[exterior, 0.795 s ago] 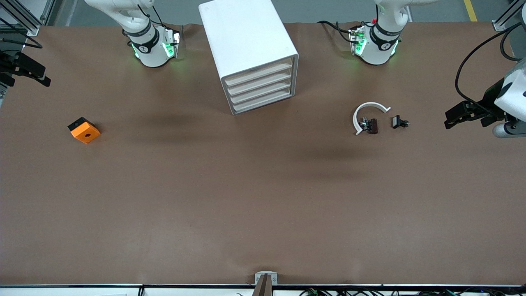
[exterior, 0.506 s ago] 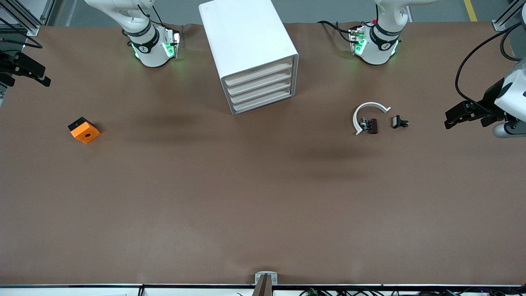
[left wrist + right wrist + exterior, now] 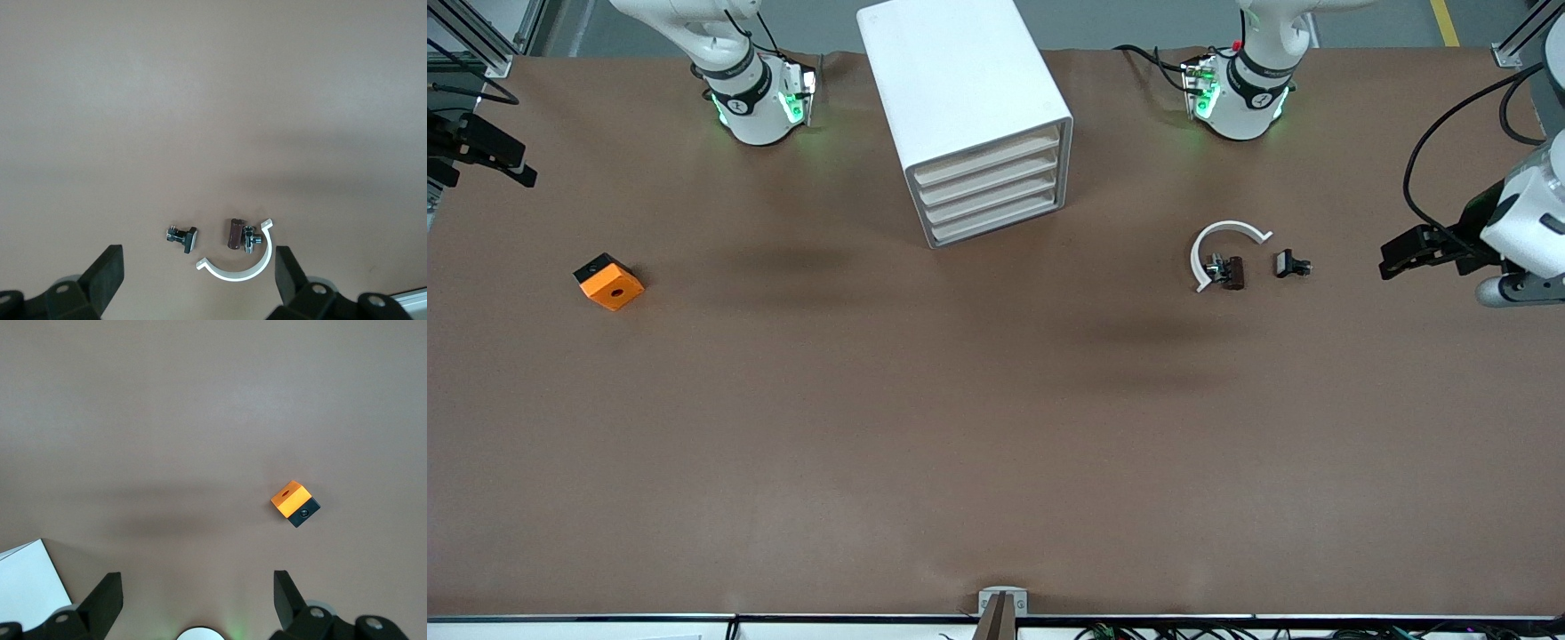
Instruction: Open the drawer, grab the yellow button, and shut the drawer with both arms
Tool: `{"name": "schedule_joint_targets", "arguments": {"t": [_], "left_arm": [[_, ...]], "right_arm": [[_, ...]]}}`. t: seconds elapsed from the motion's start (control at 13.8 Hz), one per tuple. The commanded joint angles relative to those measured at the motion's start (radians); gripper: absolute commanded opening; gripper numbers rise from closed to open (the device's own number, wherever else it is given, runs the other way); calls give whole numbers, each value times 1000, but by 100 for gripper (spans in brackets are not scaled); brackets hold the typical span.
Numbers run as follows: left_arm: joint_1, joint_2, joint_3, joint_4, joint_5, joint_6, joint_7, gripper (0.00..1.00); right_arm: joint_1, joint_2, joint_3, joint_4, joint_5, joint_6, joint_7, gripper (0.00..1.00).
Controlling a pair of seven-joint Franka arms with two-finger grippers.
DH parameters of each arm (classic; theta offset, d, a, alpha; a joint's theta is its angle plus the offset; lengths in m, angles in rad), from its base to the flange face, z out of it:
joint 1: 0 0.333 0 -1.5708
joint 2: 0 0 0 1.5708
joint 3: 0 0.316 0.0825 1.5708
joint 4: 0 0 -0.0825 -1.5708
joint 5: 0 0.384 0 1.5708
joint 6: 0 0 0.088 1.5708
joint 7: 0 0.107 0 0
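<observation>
Cabinet (image 3: 966,116) stands mid-desk between the two arm bases, all four drawers (image 3: 991,185) shut, their cream fronts turned toward the front camera and angled a little toward the left arm's end. No button shows in any view; it is presumably inside one of the drawers. Left gripper (image 3: 1398,253) hangs open over the desk (image 3: 996,427) at the left arm's end, with the black clips (image 3: 182,236) and white band (image 3: 241,263) lying between it and the cabinet; its wrist view shows both fingers (image 3: 105,276) spread wide over those parts. Right gripper (image 3: 197,600) is out at the right arm's end, fingers likewise apart and empty, the orange block (image 3: 608,281) on the desk below and a corner of the cabinet in its wrist view. Both sit well apart from the drawers, and neither arm looks clearly nearer. Drawer fronts lie sideways inward from each gripper, so opening one calls for a long reach toward the desk's middle.
</observation>
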Motion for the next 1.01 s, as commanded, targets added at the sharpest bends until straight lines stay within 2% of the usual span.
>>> {"name": "schedule_joint_targets", "arguments": {"t": [0.0, 0.36, 0.58, 0.94], "left_arm": [[-6, 50, -14, 9, -11, -2, -25, 100], [-64, 165, -40, 9, -16, 81, -147, 100], [-135, 213, -48, 10, -8, 103, -270, 100], [-279, 271, -49, 18, -16, 86, -578, 100]], "right_arm": [[-2, -24, 4, -17, 10, 7, 12, 100], [-2, -22, 4, -18, 10, 6, 12, 100], [0, -22, 4, -17, 10, 7, 12, 100], [-3, -22, 2, -17, 10, 7, 12, 100]]}}
